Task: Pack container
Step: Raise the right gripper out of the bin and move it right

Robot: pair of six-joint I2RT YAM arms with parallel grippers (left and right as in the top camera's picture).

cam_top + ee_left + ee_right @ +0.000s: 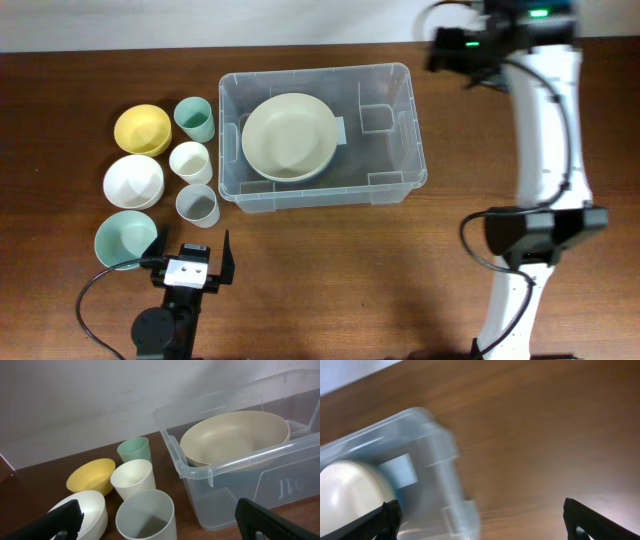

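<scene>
From overhead, the container (385, 152) sits on the table (350, 285) at mid-width, nearer the far edge than the near one. A beige bowl (290, 137) lies in its left half. Between the container and the table's left edge stand a yellow bowl (142, 129), a green cup (194, 118), a white cup (190, 160), a grey cup (197, 205), a white bowl (133, 181) and a pale green bowl (125, 240). The left arm (165, 320) reaches in from the near edge; the left jaws are spread, holding nothing, just in front of the grey cup. The right arm (545, 130) rises along the right side to the far right corner; its jaws cannot be made out here.

The left wrist view shows the left jaws wide apart and empty. The grey cup (145, 517) is nearest, with the white cup (132, 477), green cup (134, 450), yellow bowl (92, 475) and white bowl (92, 510) around it. The container (250, 460) stands to the right with the beige bowl (235, 435) inside.

The right wrist view is blurred. The right jaws are spread with nothing between them, over bare table (545, 435). A corner of the container (435, 460) shows at the left.
</scene>
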